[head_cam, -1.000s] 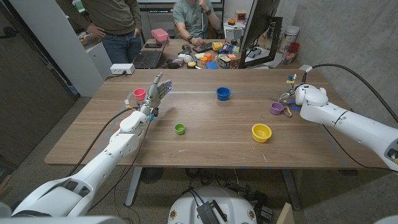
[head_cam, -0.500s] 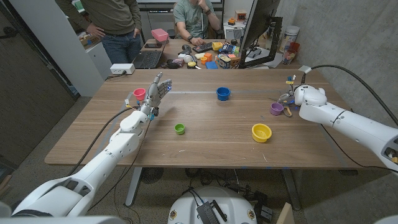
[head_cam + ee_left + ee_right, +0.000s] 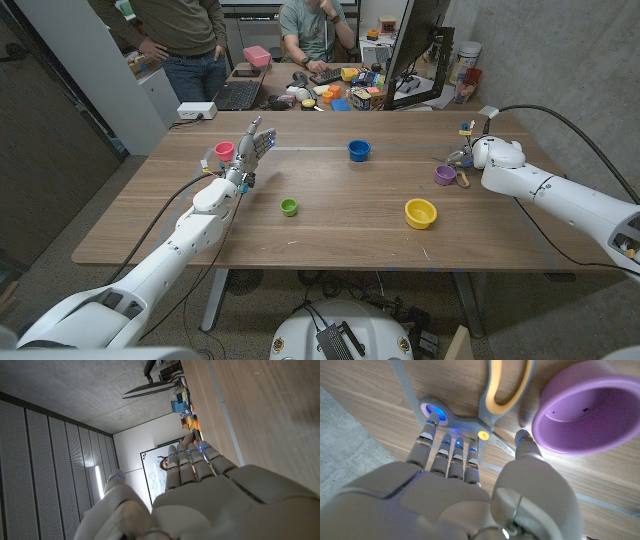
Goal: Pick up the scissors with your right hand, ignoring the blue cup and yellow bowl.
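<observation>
The scissors (image 3: 485, 417) have grey blades and a yellow handle and lie on the wooden table (image 3: 330, 230) at its far right. In the head view their handle (image 3: 462, 180) shows beside a purple cup (image 3: 445, 174). My right hand (image 3: 490, 152) is over them, fingers spread. In the right wrist view its fingertips (image 3: 451, 442) reach down at the scissors' pivot and the thumb (image 3: 525, 442) sits next to the purple cup (image 3: 585, 410); nothing is gripped. My left hand (image 3: 255, 145) is raised over the far left of the table, fingers straight, holding nothing.
A blue cup (image 3: 359, 150) stands mid-table at the back and a yellow bowl (image 3: 420, 213) sits nearer the front. A green cup (image 3: 289, 207) and a pink cup (image 3: 224, 150) are on the left. People and a cluttered desk lie behind the table.
My right hand has edged slightly toward the purple cup and the scissors. The left arm has not moved.
</observation>
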Controlling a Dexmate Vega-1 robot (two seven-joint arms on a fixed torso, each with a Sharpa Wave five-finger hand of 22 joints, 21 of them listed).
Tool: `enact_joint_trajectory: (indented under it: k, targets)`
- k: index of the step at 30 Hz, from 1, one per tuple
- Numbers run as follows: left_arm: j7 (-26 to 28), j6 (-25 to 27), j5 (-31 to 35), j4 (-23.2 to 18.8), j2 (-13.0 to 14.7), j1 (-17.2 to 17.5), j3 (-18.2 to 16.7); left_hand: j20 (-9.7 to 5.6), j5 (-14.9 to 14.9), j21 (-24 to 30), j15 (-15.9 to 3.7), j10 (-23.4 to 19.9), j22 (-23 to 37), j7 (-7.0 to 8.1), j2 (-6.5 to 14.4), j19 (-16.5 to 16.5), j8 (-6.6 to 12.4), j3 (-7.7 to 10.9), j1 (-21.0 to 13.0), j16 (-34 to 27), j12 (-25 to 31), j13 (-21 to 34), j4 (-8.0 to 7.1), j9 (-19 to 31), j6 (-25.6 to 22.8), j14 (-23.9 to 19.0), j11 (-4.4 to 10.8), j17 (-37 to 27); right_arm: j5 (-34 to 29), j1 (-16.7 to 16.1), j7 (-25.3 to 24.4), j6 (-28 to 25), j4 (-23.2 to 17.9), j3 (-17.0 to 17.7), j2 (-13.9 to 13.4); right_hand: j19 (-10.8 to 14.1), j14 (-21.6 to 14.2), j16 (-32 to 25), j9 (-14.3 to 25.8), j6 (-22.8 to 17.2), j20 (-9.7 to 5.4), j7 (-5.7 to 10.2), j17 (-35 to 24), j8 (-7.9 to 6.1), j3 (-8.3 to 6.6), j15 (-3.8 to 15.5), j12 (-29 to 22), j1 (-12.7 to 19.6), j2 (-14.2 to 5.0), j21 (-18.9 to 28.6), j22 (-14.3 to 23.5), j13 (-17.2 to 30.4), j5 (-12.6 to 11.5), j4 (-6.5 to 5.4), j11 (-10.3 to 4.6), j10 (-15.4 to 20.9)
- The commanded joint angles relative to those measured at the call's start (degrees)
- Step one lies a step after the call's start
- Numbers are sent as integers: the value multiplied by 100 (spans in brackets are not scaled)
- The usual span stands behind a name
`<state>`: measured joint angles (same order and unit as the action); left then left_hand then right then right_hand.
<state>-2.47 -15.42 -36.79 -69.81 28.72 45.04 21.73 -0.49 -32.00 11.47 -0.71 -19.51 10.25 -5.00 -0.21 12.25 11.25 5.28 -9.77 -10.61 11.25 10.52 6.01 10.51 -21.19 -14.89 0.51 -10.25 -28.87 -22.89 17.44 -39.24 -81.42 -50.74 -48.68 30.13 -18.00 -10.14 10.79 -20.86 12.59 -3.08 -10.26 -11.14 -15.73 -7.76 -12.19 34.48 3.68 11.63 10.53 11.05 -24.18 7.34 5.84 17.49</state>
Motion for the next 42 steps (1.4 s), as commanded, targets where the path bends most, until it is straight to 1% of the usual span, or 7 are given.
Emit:
enact_joint_trajectory:
  k: [1, 13, 16, 20, 25, 35, 42]
  targets:
    - [65, 91, 61, -103, 27, -14, 39, 25, -36, 6, -5, -1, 26, -2, 45, -6, 34, -40, -30, -31, 20, 30, -6, 25, -61, -8, 27, -20, 199, -33, -76, 204, 275, 9, 49, 47, -32, -44, 25, -16, 4, -12, -24, -17, 3, 20, -23, -33, -12, 13, 20, 34, -41, 0, 10, -18]
    - [167, 249, 106, -237, 86, 11, 65, 27, -37, 8, -1, -2, 27, -6, 47, -6, 32, -49, -31, -33, 21, 30, -7, 26, -61, -11, 23, -20, 309, 46, -187, 549, 708, -68, 179, 117, -115, -73, 27, -13, -9, 47, -20, -21, -21, 66, -48, 6, -33, 40, 26, 36, -86, 16, -32, 19]
    - [185, 241, 93, -236, 77, 21, 51, 27, -37, 7, -2, 7, 27, -6, 48, -9, 31, -52, -31, -34, 17, 30, -7, 26, -62, -12, 18, -20, 369, 46, -176, 521, 733, -47, 202, 795, -493, -142, 39, -124, -40, 138, -19, -71, -109, 160, -122, 215, -61, 277, 47, 65, -188, 106, -60, 136]
    - [188, 203, 95, -223, 69, 25, 41, 50, -38, 2, -1, 14, 27, -8, 49, -25, 31, -56, -32, -33, 15, 30, -7, 26, -63, -9, 30, -20, 417, 52, -125, 454, 727, -49, 202, 2162, -976, -193, 73, -330, -342, 267, -62, -132, -289, 347, -279, 650, -56, 661, -10, 195, -289, 203, -122, 315]
    - [193, 197, 88, -228, 67, 27, 33, 62, -38, -1, -1, 18, 27, -15, 51, -36, 32, -59, -32, -31, 14, 30, -8, 26, -69, -5, 33, -21, 510, -61, -245, 425, 626, 24, 139, 2900, -1498, -296, 154, -780, -844, 426, -128, -293, -611, 598, -470, 1286, -183, 783, -36, 376, -293, 259, -207, 538]
    - [191, 171, 70, -257, 56, 48, 23, 105, -38, -9, 5, 17, 29, -11, 55, -68, 37, -70, -27, -31, 15, 31, -13, 26, -87, 1, 51, -22, 464, -119, -414, 424, 450, 37, 57, 3146, -1686, -334, 244, -920, -1159, 541, -195, -352, -922, 789, -525, 1966, -248, 754, -48, 559, -254, 314, -163, 456]
    - [256, 152, 59, -378, 96, 140, -22, 126, -38, -8, 6, 16, 30, -10, 61, -79, 42, -79, -22, -31, 17, 31, -18, 27, -108, 5, 59, -23, 413, -111, -512, 516, 459, 28, 94, 3676, -2411, -640, 344, -988, -1806, 488, -430, -381, -1160, 1093, -838, 2522, -290, 819, -35, 896, -119, 247, -204, 864]
